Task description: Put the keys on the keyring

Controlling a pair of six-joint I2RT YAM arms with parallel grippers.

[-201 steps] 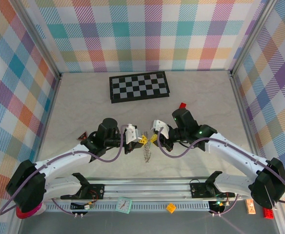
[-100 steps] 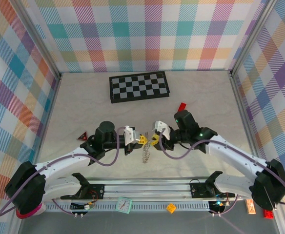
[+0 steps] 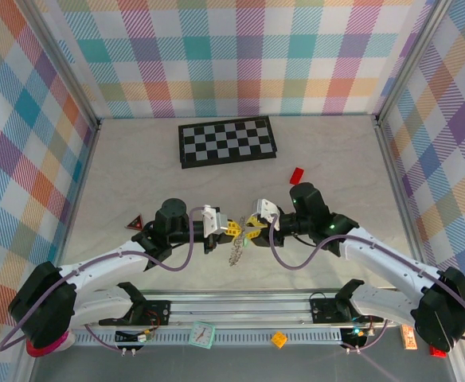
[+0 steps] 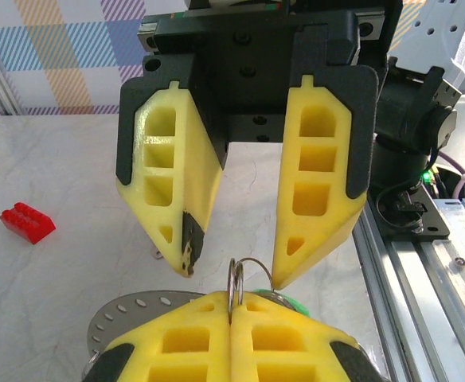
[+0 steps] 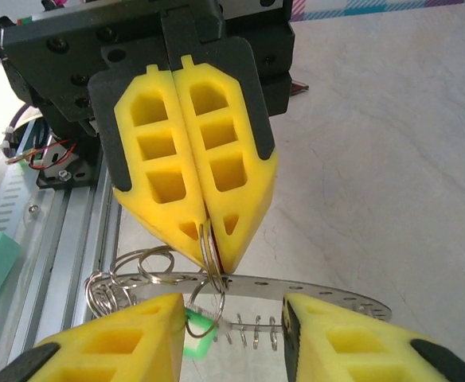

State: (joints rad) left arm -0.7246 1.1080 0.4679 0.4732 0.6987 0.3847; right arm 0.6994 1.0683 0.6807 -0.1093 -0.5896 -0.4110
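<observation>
My left gripper point(image 3: 231, 228) point(image 4: 232, 301) is shut on a small wire loop point(image 4: 236, 274) at the rim of the keyring. The keyring point(image 3: 236, 251) point(image 4: 117, 317) point(image 5: 320, 290) is a flat grey ring that hangs below the pinch. My right gripper point(image 3: 251, 227) point(image 5: 232, 309) faces the left one tip to tip and stands open, its fingers either side of the held loop. The key with the green head point(image 5: 198, 341) point(image 4: 298, 303) dangles from a loop beside the right gripper's finger point(image 5: 113, 350). The black-headed key is hidden.
A small red block point(image 3: 297, 175) point(image 4: 27, 222) lies behind the right arm. The chequered board point(image 3: 227, 141) sits at the back. A red triangle point(image 3: 135, 224) lies left of the left arm. The metal rail point(image 3: 240, 306) runs along the near edge.
The right arm has moved slightly, uncovering more of the red block. The two grippers' tips have moved slightly apart, and the keyring still hangs from the left one.
</observation>
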